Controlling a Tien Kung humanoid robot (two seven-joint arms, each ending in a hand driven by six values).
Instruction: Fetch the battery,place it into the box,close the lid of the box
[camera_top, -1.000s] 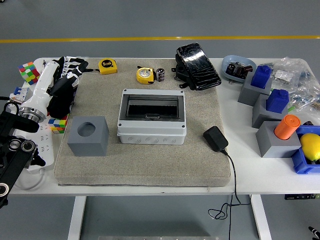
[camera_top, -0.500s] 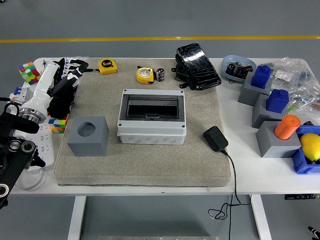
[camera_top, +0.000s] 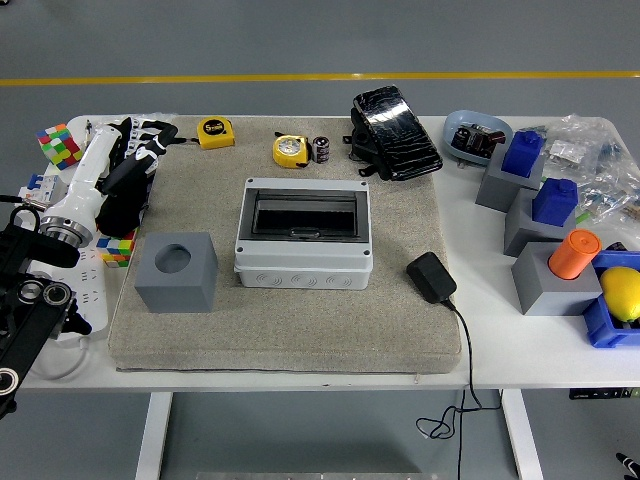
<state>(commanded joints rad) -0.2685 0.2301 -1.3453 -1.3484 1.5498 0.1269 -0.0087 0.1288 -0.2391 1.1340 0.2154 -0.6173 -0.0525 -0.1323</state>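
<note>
A robot's left hand hovers over the far left edge of a beige mat on a white table, its black-and-white fingers loosely extended and holding nothing. The right arm is out of view except for its fingertips.

One grey box sits at the middle of the mat, its dark see-through lid lying flat over the opening. The single battery, small and dark with a pale band, stands upright at the mat's far edge, just beside a yellow tape measure and well apart from both the box and the hand. A second yellow tape measure lies further left, near the fingertips; print on its face is too small to read.

One grey cube with a round hole rests on the mat's near left. One black wrapped pedal-like object lies at the far side, and one black power adapter with its cord sits near the mat's right edge.

To the right stand three grey blocks: two carry blue bottles and one an orange cylinder. A yellow ball sits in a blue tray, and a pale blue bowl holds small parts. Two colourful puzzle cubes show at left: one near the table's far corner, one partly hidden under the arm.
</note>
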